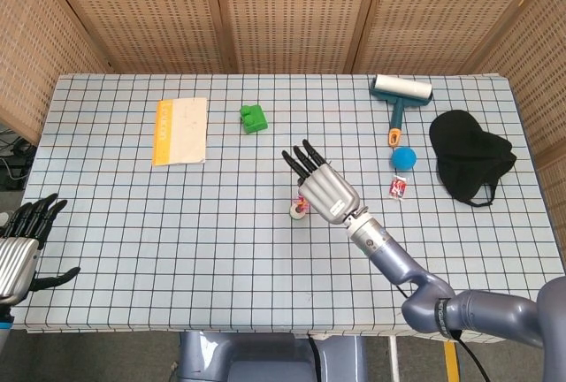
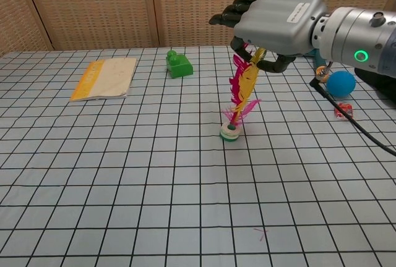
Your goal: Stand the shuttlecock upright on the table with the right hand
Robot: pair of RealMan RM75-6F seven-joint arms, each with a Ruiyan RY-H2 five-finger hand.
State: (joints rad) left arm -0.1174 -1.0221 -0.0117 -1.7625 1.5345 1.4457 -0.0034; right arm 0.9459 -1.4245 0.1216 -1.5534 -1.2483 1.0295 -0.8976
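Note:
The shuttlecock [image 2: 241,97] has yellow and pink feathers and a white-and-green base [image 2: 229,132]. It stands nearly upright with the base on or just above the checked table [image 2: 124,174]. My right hand [image 2: 272,23] holds the feather tips from above. In the head view that right hand [image 1: 323,189] covers most of the feathers and only the shuttlecock base [image 1: 300,210] shows. My left hand [image 1: 22,249] hangs off the table's left front corner, fingers apart, holding nothing.
A green toy brick [image 2: 179,64] and a yellow booklet [image 2: 105,77] lie at the back left. To the right are a blue ball [image 2: 341,83], a small red packet [image 2: 342,111], a lint roller [image 1: 400,95] and a black cap [image 1: 469,155].

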